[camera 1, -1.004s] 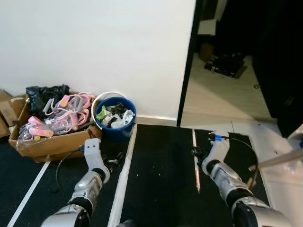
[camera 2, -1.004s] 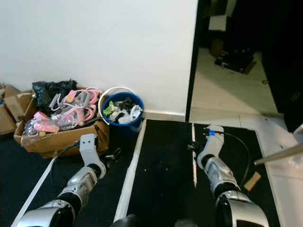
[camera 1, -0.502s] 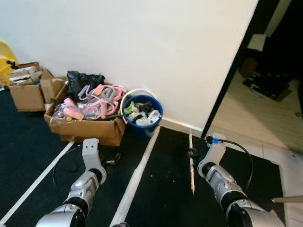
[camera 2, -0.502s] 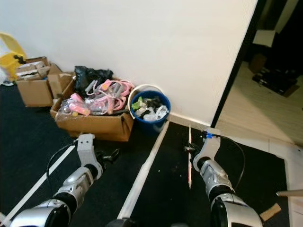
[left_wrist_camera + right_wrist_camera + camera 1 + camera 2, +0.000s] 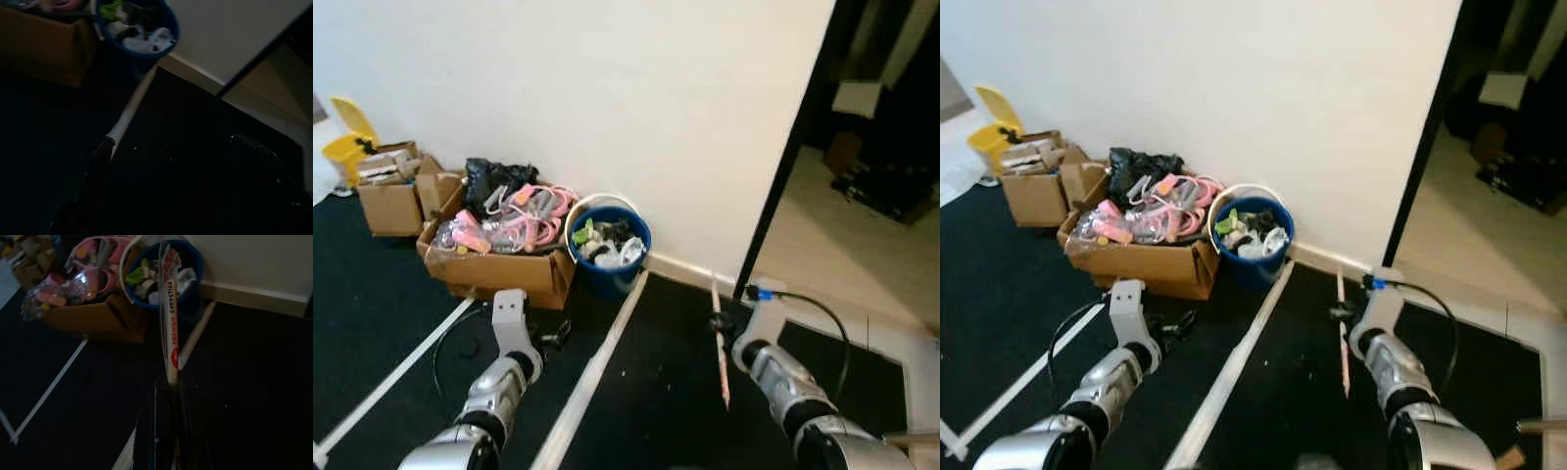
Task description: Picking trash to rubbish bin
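blue bin [image 5: 609, 248], brown box [image 5: 499, 270], black floor [image 5: 656, 392]

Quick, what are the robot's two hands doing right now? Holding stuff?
Left gripper: open, holding nothing.
Right gripper: shut on the wrapped chopsticks, pointing toward the blue bin.

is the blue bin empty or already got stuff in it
Not empty: the blue bin holds crumpled white, green and dark trash, heaped close to its rim.

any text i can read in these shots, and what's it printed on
"PREMIUM CHOPSTICK" in red and black letters, running along the chopstick wrapper held in the right gripper.
A red round mark lower on the same wrapper is too blurred to read.
No other readable text on the cardboard boxes or blue bin.
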Robot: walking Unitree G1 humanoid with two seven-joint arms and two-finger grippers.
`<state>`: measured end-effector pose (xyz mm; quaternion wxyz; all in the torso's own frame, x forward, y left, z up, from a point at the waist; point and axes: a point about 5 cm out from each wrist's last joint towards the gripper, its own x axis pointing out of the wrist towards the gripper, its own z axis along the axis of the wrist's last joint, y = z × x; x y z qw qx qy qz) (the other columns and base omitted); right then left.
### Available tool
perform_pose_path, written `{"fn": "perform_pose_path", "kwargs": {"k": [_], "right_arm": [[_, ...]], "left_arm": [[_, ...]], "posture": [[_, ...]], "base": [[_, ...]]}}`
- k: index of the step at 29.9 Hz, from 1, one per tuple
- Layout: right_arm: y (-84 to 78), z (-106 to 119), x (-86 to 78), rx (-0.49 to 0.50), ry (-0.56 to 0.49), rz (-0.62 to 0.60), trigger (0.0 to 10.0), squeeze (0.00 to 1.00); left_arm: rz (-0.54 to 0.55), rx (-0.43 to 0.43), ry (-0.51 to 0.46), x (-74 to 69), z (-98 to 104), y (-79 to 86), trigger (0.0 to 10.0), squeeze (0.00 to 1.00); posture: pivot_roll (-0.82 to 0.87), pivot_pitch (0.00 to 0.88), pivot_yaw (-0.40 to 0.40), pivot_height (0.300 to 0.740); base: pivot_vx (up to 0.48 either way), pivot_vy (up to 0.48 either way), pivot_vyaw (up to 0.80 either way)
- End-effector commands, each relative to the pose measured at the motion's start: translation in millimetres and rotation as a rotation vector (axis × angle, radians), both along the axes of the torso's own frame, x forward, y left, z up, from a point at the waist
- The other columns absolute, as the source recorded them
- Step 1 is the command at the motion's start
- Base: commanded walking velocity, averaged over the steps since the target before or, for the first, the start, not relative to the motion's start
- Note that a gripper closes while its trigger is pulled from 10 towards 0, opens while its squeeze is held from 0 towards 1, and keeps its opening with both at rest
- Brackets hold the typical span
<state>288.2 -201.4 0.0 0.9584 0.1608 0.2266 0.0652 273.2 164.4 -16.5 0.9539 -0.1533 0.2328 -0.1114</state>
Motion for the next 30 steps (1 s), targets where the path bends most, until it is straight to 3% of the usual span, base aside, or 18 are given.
{"fn": "perform_pose_path", "kwargs": {"k": [1,30], "right_arm": [[8.0,-0.3,1.2,0.006,-0.002,0.025,10.0,0.0],[8.0,-0.3,1.2,0.003,0.001,0.031,10.0,0.0]], "left_arm": [[0.01,0.004,0.018,-3.4,-3.1,3.6,10.0,0.0],[0.01,-0.022,-0.002,0.7,0.8,0.3,10.0,0.0]], "posture": [[-0.08,0.0,0.036,0.74],[-0.08,0.0,0.032,0.74]], "base": [[0.0,0.0,0.78],[0.0,0.0,0.78]]}}
